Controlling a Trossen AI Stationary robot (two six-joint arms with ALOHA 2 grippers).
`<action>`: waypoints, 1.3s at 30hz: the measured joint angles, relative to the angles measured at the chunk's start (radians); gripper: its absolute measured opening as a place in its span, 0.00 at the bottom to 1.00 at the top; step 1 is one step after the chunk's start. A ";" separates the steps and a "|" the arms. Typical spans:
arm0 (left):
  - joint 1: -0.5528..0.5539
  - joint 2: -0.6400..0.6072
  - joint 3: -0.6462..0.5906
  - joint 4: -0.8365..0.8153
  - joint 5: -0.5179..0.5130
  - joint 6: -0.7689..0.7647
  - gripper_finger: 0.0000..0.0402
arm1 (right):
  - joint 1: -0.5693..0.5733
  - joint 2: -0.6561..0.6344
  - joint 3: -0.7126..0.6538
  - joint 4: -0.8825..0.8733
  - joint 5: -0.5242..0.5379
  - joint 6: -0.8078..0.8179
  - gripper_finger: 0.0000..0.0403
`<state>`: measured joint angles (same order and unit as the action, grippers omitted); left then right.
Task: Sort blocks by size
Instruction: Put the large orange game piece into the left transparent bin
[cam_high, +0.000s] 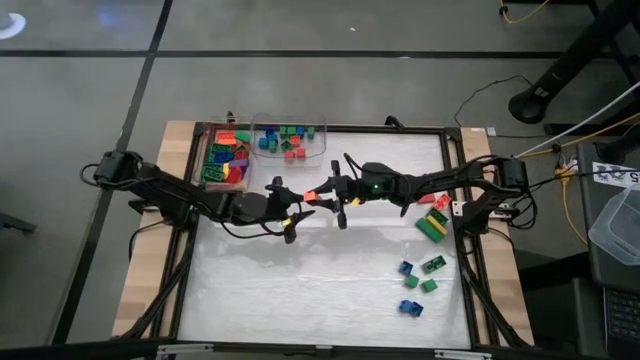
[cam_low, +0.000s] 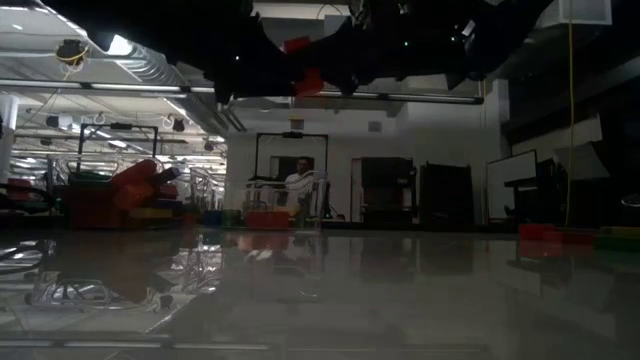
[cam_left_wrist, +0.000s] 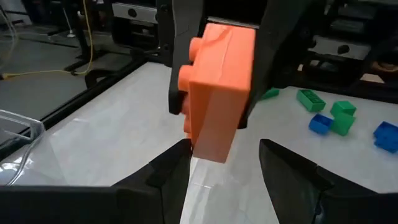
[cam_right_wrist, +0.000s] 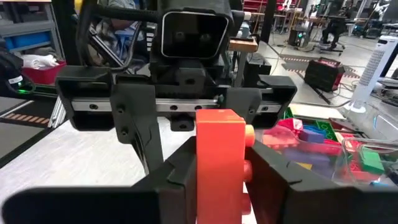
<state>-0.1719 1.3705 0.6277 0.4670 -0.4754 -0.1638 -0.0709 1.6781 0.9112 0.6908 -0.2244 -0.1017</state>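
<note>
Mid-handover above the surface, our right gripper clamps the orange block while our left gripper gapes; early release risks dropping it.

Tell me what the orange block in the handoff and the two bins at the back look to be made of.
Orange block: looks like moulded plastic, smooth with a slight sheen, round studs on one face. Bins: apparently clear plastic, since the bricks inside show through the walls. Right gripper holds the block; left gripper is open beside it.
</note>
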 joint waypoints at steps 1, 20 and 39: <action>0.001 0.000 0.000 0.001 0.002 0.000 0.44 | 0.004 0.000 0.000 0.001 0.002 0.000 0.28; 0.005 0.054 0.000 0.122 0.001 0.060 0.40 | 0.006 0.000 0.001 0.026 -0.004 0.000 0.26; 0.009 0.048 0.000 0.103 0.001 0.053 0.18 | 0.005 0.000 0.001 0.026 0.004 0.100 0.53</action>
<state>-0.1631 1.4188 0.6277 0.5696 -0.4744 -0.1106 -0.0658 1.6783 0.9119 0.7166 -0.2199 -0.0017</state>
